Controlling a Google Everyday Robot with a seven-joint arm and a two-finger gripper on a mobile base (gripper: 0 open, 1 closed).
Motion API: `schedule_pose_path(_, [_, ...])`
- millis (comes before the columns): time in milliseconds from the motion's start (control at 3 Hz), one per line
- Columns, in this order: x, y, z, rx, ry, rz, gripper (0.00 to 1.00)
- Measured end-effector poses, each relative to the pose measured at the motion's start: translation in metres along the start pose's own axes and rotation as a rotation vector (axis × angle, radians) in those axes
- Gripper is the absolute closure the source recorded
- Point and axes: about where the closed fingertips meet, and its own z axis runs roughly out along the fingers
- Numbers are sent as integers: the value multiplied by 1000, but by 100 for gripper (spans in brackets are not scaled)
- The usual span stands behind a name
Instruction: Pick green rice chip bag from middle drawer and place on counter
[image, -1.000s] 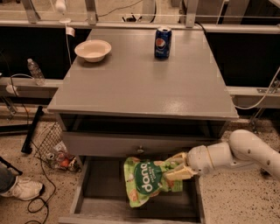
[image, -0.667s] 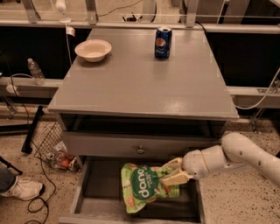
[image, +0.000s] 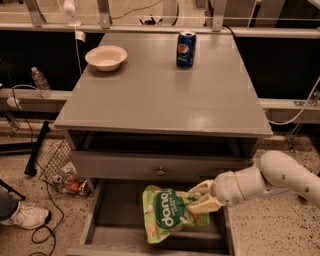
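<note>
Far left of the frame, a water bottle (image: 40, 82) stands on a ledge, and below it there's a white shoe (image: 26, 216) on the speckled floor. Moving in, a pale bowl (image: 106, 57) sits on the upper-left part of the counter (image: 165, 100), and a blue soda can (image: 186, 48) stands upright near the counter's far edge, well apart from the bowl. Under the counter, at centre, there's a closed drawer front with its small knob (image: 160, 171).

Below that, at the bottom of the frame, the middle drawer (image: 112, 210) is pulled out. The green rice chip bag (image: 167, 215) is over its floor, tilted, logo facing up. I can't tell whether the bag's lower edge touches the floor.

Just right of the bag, here's my gripper (image: 198, 197). Its two tan fingers (image: 202, 187) are closed in on the bag's right edge, one above and one below, pinching it. My white arm (image: 280, 175) reaches in from the lower right, beside the cabinet.
</note>
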Motion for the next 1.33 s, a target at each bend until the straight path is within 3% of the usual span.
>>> schedule_pose_path(667, [-41,3,-50,66,-40,-133,100])
schedule_pose_path(1000, [-61,-2,-64,64,-58,-187,100])
schedule_pose_path(1333, [-62,-3,-65,64,-59,-188,100])
